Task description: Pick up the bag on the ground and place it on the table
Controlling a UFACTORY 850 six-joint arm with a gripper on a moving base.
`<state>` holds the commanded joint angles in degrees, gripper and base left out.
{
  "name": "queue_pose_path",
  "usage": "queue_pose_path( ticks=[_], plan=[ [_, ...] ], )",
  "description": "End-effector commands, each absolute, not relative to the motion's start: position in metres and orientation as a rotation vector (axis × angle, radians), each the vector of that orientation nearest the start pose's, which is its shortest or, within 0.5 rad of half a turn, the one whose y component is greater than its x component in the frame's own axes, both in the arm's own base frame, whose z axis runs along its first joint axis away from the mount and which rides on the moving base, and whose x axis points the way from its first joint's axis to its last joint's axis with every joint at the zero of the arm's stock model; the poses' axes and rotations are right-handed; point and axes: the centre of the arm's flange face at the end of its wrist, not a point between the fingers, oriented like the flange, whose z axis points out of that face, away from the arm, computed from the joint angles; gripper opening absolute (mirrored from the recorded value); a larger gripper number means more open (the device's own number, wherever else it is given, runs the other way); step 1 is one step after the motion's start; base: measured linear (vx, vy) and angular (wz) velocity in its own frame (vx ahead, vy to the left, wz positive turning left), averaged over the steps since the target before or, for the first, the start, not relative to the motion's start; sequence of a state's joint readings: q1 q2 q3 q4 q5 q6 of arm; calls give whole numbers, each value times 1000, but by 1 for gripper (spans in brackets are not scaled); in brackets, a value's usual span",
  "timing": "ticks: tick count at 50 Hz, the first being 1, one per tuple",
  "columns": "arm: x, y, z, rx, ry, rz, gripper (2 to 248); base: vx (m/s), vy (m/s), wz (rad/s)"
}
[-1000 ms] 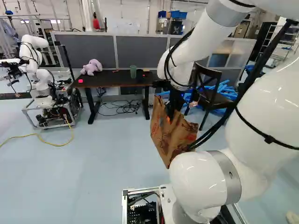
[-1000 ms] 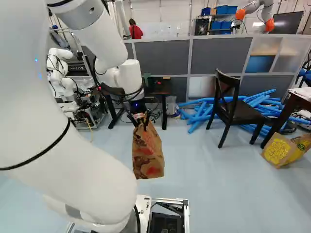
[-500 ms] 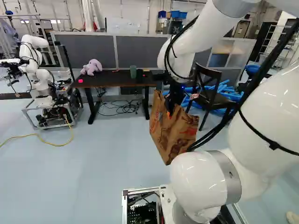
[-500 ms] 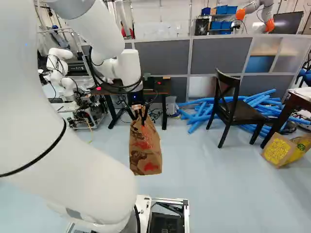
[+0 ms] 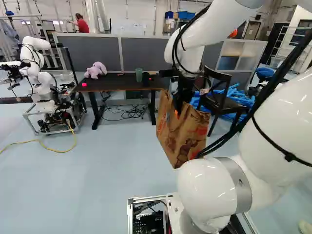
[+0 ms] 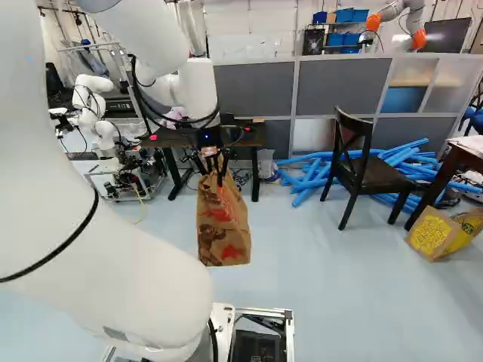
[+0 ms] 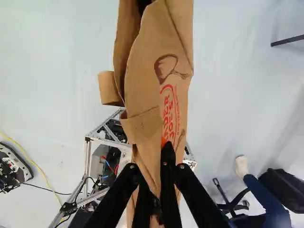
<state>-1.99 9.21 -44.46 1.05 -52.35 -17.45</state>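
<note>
Hanging lengthwise downward, the bag (image 6: 225, 234) tilts slightly.

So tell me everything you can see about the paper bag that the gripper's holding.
The bag looks like creased brown paper, printed in red and darker brown. A folded strip juts from one side near the top of the wrist view's visible paper. The gripper is shut on its upper part, and it hangs above the floor, slanted in the left base view, nearer the base than the black-topped table. Whether anything is inside can't be told.
</note>
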Motion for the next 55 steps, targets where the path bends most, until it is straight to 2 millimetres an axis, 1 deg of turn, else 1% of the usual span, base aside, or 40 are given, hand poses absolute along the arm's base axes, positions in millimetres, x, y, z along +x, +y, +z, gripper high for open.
queue_pose_path(
  ticks=[18,55],
  plan=[
    [379,-11,556,-3107,-410,-75,21,0,0,0],
    [390,-7,614,-3103,-427,-78,21,0,0,0]
  ],
)
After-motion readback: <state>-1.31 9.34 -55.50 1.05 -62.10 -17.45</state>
